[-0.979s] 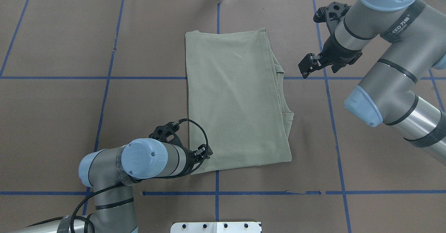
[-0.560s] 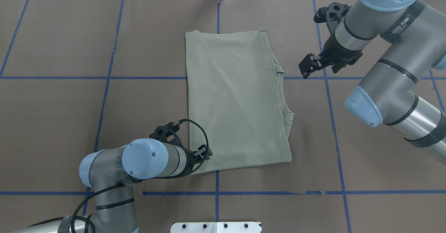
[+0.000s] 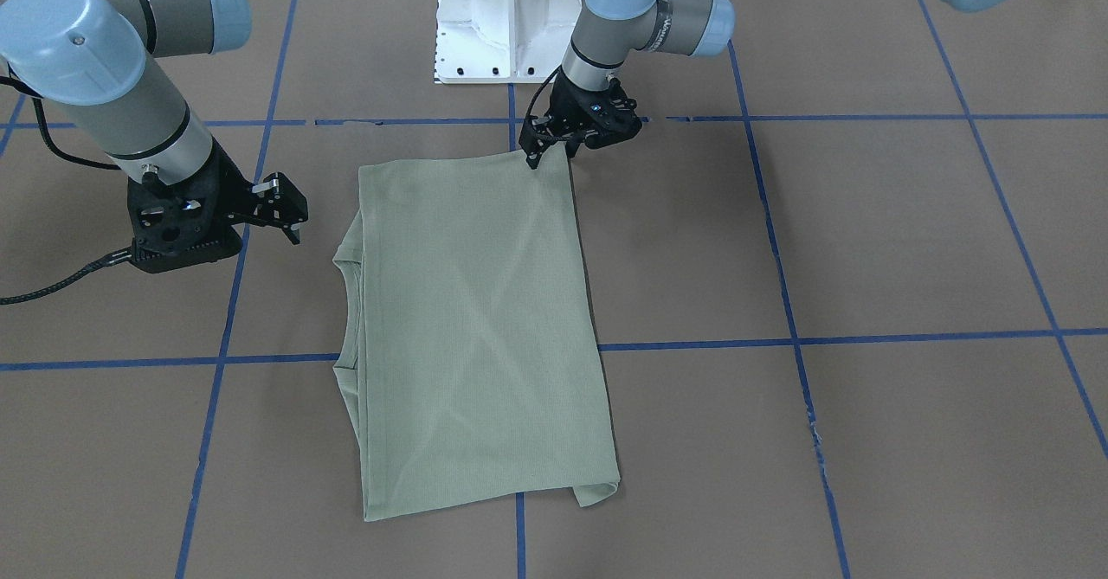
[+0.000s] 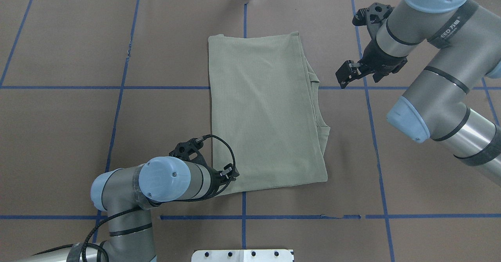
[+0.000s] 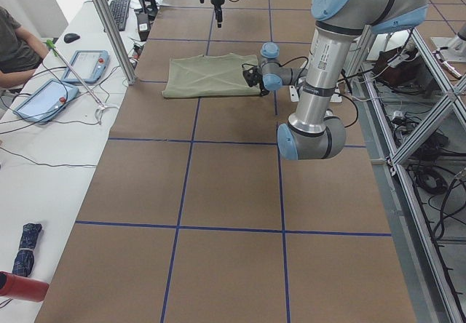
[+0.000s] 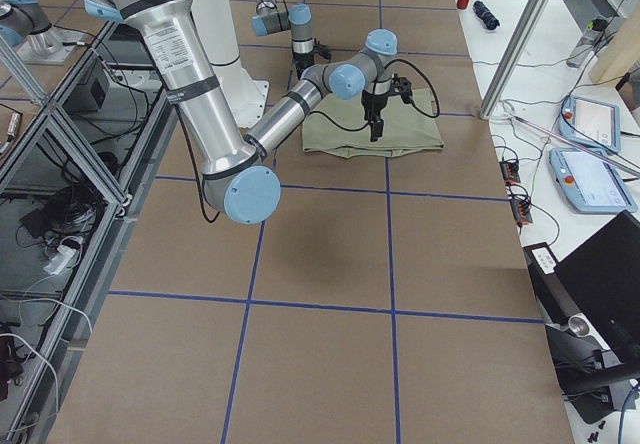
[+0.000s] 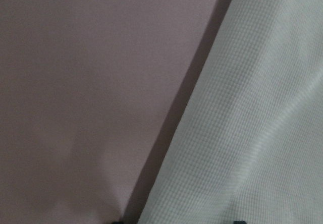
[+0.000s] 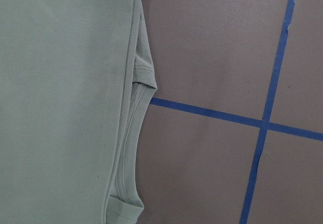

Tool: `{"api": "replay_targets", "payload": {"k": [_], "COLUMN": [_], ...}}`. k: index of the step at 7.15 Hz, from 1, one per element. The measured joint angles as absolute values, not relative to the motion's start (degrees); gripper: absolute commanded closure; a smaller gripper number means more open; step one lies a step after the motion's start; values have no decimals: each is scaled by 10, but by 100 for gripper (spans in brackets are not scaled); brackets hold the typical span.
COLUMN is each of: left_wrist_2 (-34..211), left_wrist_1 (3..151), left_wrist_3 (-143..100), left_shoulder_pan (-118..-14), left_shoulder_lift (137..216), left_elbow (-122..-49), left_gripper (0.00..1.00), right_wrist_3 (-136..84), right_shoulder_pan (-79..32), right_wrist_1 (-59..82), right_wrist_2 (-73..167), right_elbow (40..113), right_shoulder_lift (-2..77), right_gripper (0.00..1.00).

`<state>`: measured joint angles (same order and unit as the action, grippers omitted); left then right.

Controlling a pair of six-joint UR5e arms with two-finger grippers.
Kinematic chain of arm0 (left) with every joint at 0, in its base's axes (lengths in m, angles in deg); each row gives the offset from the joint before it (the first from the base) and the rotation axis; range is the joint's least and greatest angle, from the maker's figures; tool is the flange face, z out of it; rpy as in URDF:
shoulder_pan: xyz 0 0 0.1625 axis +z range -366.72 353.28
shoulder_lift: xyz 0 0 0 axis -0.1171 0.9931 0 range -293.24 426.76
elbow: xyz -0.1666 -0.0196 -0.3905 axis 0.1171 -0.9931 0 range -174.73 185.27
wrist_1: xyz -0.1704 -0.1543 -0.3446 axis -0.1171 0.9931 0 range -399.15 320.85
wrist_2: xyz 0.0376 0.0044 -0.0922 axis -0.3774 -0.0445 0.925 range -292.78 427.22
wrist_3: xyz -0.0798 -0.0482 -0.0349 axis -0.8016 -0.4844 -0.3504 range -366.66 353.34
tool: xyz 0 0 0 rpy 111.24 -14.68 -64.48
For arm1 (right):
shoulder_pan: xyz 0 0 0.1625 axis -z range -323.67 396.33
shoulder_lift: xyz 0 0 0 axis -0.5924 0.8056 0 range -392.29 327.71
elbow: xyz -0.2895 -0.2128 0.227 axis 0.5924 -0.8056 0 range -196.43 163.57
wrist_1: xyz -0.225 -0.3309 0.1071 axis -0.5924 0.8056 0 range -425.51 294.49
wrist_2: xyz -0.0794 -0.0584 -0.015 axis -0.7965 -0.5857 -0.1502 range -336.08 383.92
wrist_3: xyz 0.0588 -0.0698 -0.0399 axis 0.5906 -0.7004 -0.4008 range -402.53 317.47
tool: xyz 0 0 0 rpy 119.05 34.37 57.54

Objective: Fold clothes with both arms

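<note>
The sage-green shirt (image 4: 266,113) lies folded into a flat rectangle at the table's middle, its collar edge on the robot's right side (image 8: 144,90). My left gripper (image 4: 230,174) is low at the shirt's near left corner; it also shows in the front view (image 3: 544,148). Its wrist view shows the cloth edge (image 7: 252,108) close up, with two dark tips far apart at the bottom, so it is open. My right gripper (image 4: 344,76) hovers open and empty over bare table to the right of the collar, apart from the shirt (image 3: 476,328).
The white base pedestal (image 3: 506,21) stands at the robot's edge of the table. Blue tape lines (image 4: 242,217) grid the brown table cover. A side table with tablets (image 5: 87,65), a metal post (image 5: 109,25) and a seated person (image 5: 18,46) lies beyond the far edge.
My left arm has barely moved, with its gripper staying at the shirt's corner. The right arm and the shirt have not moved.
</note>
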<state>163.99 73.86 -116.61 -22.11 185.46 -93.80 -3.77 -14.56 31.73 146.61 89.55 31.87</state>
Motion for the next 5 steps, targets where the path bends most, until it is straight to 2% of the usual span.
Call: {"api": "replay_targets", "payload": {"k": [1,3,4,5], "left_wrist_2": [1640,1640,1640,1639], "left_wrist_1": [738,738,738,738], "left_wrist_3": [-1166,-1166,-1166,-1166], "left_shoulder_pan": [-221,-221,-221,-221], "left_shoulder_lift": [1855,1856,1854,1852], "left_elbow": [-938,-939,-940,-943], "left_gripper": [51,95,100,100], "right_wrist_3": [-38,-38,-38,-36], "right_shoulder_pan": [-146,-146,-146,-146], "right_wrist_1": [317,318,318,318], "right_wrist_2": [1466,1466,1466,1466], "right_elbow": [896,896,896,897], "right_shoulder_lift": [319,319,319,319], "right_gripper": [0,0,0,0]}}
